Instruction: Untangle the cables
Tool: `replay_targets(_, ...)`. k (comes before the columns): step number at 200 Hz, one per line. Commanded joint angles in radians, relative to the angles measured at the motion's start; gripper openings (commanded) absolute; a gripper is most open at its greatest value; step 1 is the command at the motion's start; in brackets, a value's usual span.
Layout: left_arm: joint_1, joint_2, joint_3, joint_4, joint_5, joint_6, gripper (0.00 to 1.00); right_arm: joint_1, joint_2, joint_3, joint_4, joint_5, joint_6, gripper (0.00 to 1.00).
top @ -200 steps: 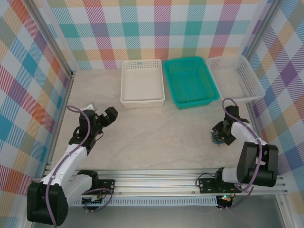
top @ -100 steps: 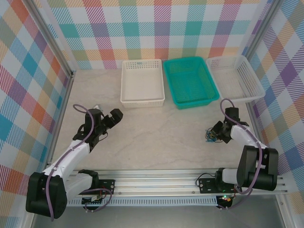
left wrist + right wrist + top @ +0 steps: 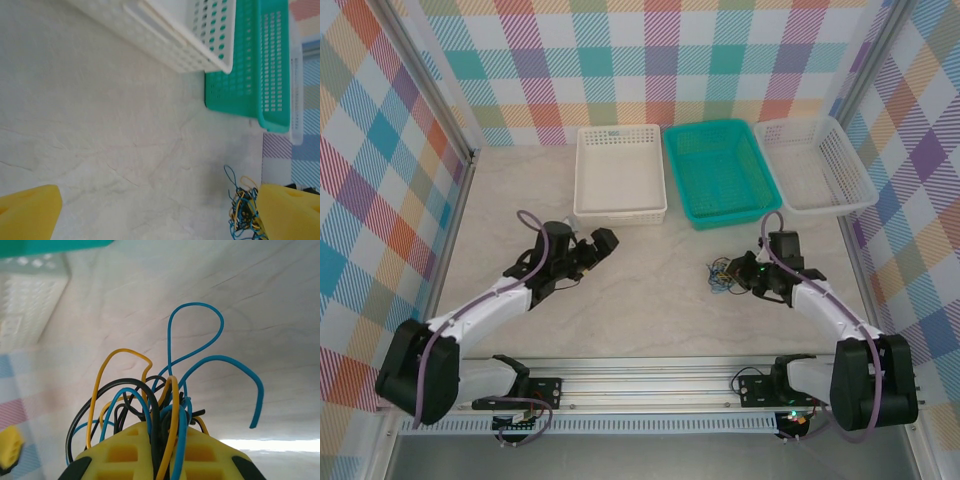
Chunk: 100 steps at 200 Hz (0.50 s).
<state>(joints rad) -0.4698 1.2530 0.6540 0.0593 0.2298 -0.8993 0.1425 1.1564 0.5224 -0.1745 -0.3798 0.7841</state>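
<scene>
Right end effector (image 3: 161, 437) pressed together, pinching cables (image 3: 170, 390): blue, orange, black loops sprouting from between yellow pads. Tangle lies right of bench (image 3: 650, 300) centre, near front of teal basket (image 3: 738, 216). Left end effector (image 3: 603, 243) spread wide, holding nothing, well apart from tangle.

Three baskets stand in a row along the far side of my table (image 3: 640, 305), whose top is pale and marble-patterned. A white basket (image 3: 620, 213) is on the left, a teal basket (image 3: 738, 214) sits just beside it in the middle, and a second white basket (image 3: 832, 207) lies angled near the right wall. Plaid walls (image 3: 650, 60) in many colours enclose the table. A metal rail (image 3: 650, 378) runs along the near edge.
</scene>
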Motion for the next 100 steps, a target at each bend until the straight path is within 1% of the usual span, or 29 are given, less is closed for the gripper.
replay_targets(1, -0.059, 0.072, 0.073, 0.040, 0.139, -0.049, 1.00, 0.069, -0.006, -0.028, 0.256, -0.066, 0.162, 0.00)
replay_targets(19, -0.087, 0.111, 0.095, 0.079, 0.213, -0.042, 1.00, 0.104, 0.009, -0.033, 0.338, -0.074, 0.219, 0.00)
replay_targets(44, -0.093, 0.133, 0.103, 0.157, 0.284, -0.070, 1.00, 0.126, 0.018, -0.066, 0.484, -0.101, 0.314, 0.00)
replay_targets(61, -0.099, 0.152, 0.101, 0.237, 0.330, -0.122, 0.96, 0.141, 0.031, -0.071, 0.556, -0.124, 0.344, 0.00)
replay_targets(68, -0.107, 0.157, 0.105, 0.256, 0.339, -0.128, 0.94, 0.150, 0.039, -0.060, 0.554, -0.130, 0.343, 0.00)
replay_targets(77, -0.121, 0.161, 0.120, 0.247, 0.343, -0.108, 0.92, 0.163, 0.051, -0.044, 0.543, -0.136, 0.336, 0.00)
replay_targets(87, -0.138, 0.163, 0.147, 0.202, 0.338, -0.060, 0.89, 0.177, 0.066, -0.032, 0.550, -0.144, 0.329, 0.00)
replay_targets(100, -0.154, 0.174, 0.175, 0.164, 0.338, -0.013, 0.83, 0.195, 0.095, -0.019, 0.563, -0.157, 0.321, 0.00)
